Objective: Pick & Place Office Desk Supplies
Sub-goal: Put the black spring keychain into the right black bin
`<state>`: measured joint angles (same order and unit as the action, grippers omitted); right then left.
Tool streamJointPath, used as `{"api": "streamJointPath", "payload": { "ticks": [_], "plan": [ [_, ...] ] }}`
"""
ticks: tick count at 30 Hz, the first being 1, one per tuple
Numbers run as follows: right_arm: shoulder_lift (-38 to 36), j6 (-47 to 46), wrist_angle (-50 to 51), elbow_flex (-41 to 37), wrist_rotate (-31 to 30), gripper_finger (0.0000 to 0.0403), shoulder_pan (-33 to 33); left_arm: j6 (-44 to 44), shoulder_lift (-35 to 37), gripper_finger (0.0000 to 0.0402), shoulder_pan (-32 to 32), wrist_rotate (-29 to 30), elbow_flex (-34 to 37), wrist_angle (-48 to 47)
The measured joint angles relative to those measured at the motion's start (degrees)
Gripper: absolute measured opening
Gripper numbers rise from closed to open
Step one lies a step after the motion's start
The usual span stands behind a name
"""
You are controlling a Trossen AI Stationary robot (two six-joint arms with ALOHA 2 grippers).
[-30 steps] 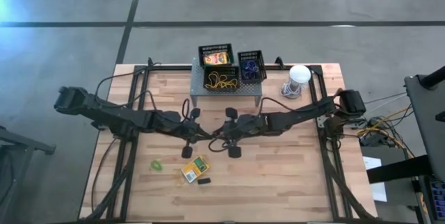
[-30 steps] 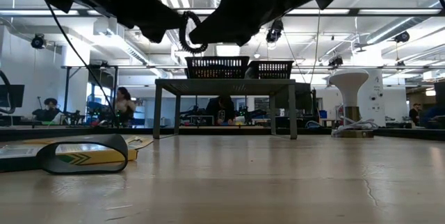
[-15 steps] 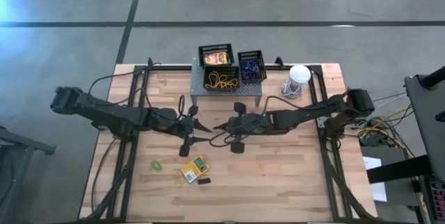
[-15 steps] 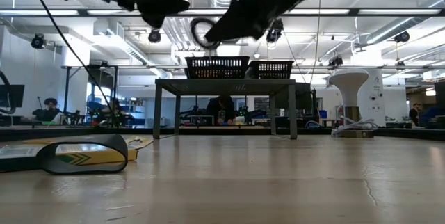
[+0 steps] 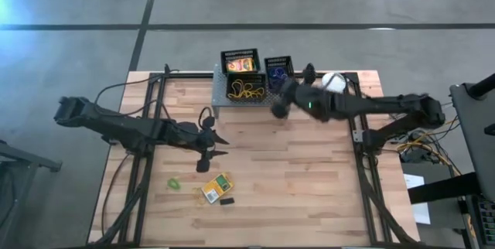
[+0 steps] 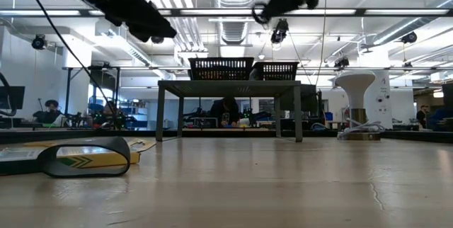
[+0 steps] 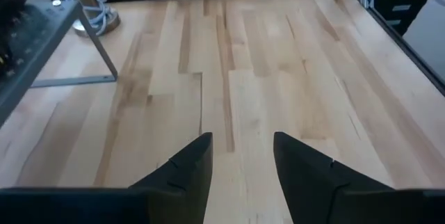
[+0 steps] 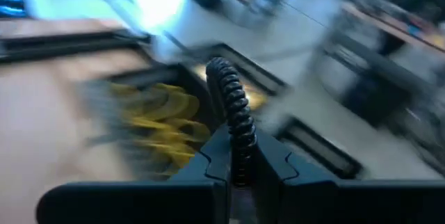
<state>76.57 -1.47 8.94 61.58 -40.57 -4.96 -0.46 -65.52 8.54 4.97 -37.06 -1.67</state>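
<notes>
While pinched, the black loop [image 8: 233, 113] protrudes from the right claw [image 8: 240, 161].

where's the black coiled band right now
Pinched upright in the right claw, the black coiled band is above the shelf's front edge, beside the baskets.

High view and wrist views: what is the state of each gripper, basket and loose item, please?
left gripper: open, empty.
right gripper: shut on the black coiled loop.
crayon basket: holds an orange box.
yellow-band basket: holds yellow bands.
blue-band basket: holds blue bands.
crayon box: lying on the table.
green loop: lying on the table.
</notes>
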Motion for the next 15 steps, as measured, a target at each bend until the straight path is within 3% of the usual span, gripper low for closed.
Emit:
{"api": "streamJointPath", "payload": {
  "ticks": [5, 10, 15],
  "plan": [
    [-0.3, -1.9, 7.2, 1.3, 9.8, 0.0023, -12.4, 0.2, -1.7, 0.0159, 0.0, 0.0, 0.0, 2.3],
    [2.3, -4.6, 14.5, 5.5, 21.1, 0.0023, -20.1, 0.3, -2.5, 0.0159, 0.0, 0.0, 0.0, 2.8],
    [6.0, -2.4, 16.1, 8.5, 22.7, 0.0023, -21.8, 0.4, -2.5, 0.0159, 0.0, 0.0, 0.0, 2.8]
  ]
}}
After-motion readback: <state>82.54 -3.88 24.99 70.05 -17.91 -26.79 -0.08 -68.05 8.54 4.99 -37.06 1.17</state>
